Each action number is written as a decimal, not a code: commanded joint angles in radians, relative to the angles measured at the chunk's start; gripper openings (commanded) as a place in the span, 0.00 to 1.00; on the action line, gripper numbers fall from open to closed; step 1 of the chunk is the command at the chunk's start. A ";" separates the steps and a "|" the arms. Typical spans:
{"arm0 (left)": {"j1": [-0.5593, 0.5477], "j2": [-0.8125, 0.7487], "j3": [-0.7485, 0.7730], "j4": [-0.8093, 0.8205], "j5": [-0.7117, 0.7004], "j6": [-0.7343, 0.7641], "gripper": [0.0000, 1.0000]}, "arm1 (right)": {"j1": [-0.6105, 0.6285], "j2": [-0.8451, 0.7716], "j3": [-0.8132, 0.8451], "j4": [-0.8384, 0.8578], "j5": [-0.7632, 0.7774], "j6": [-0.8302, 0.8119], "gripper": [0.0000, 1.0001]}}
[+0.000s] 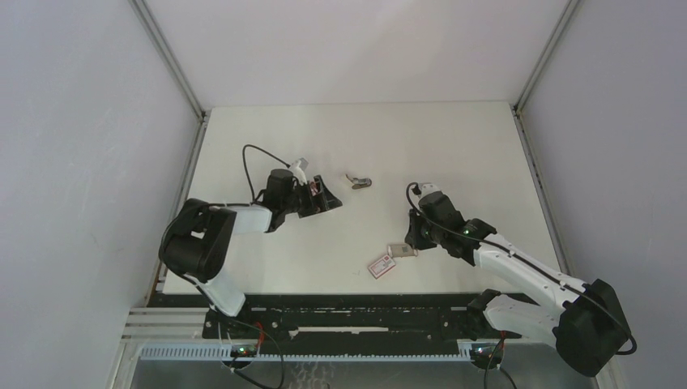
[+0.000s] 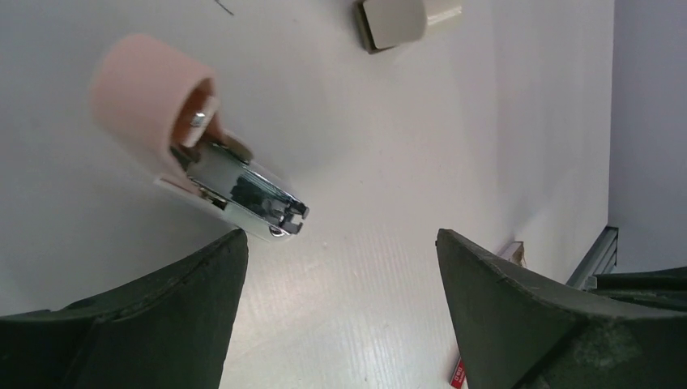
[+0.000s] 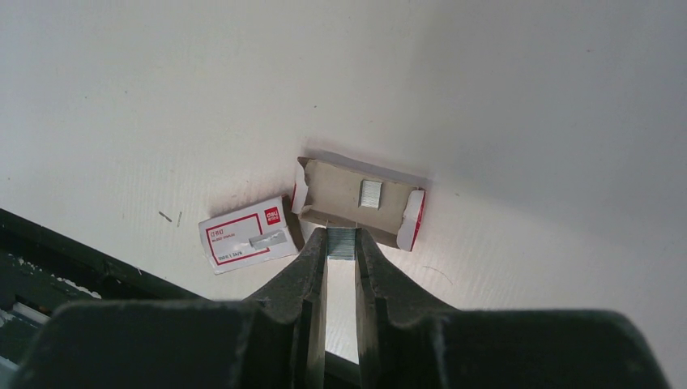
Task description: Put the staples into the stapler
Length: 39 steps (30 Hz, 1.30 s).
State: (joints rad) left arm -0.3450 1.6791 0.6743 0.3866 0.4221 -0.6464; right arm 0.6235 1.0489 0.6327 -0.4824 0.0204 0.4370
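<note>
Grey walls (image 1: 81,162) close in a white table (image 1: 454,154), with both arms reaching in from the near edge.

On the left, the left gripper (image 1: 330,198) hangs low over the table with its fingers spread wide and nothing between them. Just ahead of it lies the stapler (image 2: 243,190), apart from both fingers. In the left wrist view it shows a shiny metal body with a pale pink end. Whether its channel is open to take a strip cannot be told from these views.

Further right, near the front of the table, lies a white sleeve (image 3: 247,235) with a red label. Just beside it is a pale cardboard tray (image 3: 324,186), and two loose staples (image 3: 170,217) lie on the table to the sleeve's left.

The right gripper (image 3: 343,235) is down at the tray's near edge, its fingers closed almost together on the staples (image 3: 343,243), a thin silvery strip pinched between the tips. A second block (image 3: 371,194) sits in the middle of the tray. Whether the pinched strip has left the cardboard cannot be told.

By my reading the task is in its early part. The strip is gripped but well apart from the stapler. Carrying it across, steadying or opening the stapler, and seating the strip are all left to do.
</note>
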 commanded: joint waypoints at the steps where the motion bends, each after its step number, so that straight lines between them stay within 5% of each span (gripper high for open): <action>1: -0.023 -0.006 -0.005 -0.021 -0.029 -0.013 0.91 | 0.003 -0.002 0.000 0.039 0.001 0.001 0.12; 13: -0.024 -0.282 -0.064 -0.233 -0.201 0.060 0.91 | 0.083 0.130 0.145 0.125 -0.040 -0.145 0.12; 17: -0.024 -0.502 -0.093 -0.359 -0.364 0.134 0.92 | 0.112 0.245 0.243 0.162 -0.064 -0.206 0.12; 26: -0.022 -0.888 -0.284 -0.357 -0.833 0.212 0.94 | 0.140 0.583 0.556 0.171 -0.128 -0.378 0.11; 39: -0.022 -0.926 -0.294 -0.359 -0.803 0.208 0.94 | 0.144 1.015 1.048 0.013 -0.161 -0.531 0.11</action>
State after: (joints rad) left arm -0.3672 0.7521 0.3786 0.0105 -0.3641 -0.4587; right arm 0.7605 1.9961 1.5642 -0.4171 -0.1192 -0.0273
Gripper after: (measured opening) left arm 0.937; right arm 0.131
